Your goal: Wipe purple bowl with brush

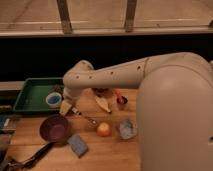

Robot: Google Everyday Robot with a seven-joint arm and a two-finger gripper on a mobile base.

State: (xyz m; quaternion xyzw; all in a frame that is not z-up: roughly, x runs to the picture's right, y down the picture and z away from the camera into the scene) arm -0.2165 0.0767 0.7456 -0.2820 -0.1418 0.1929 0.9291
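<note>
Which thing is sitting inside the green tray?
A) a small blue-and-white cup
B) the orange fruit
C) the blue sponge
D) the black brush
A: the blue-and-white cup sits in the green tray, while the orange fruit, blue sponge and brush lie on the wooden table. The gripper is by the tray's near right corner, just beyond the purple bowl.
</note>
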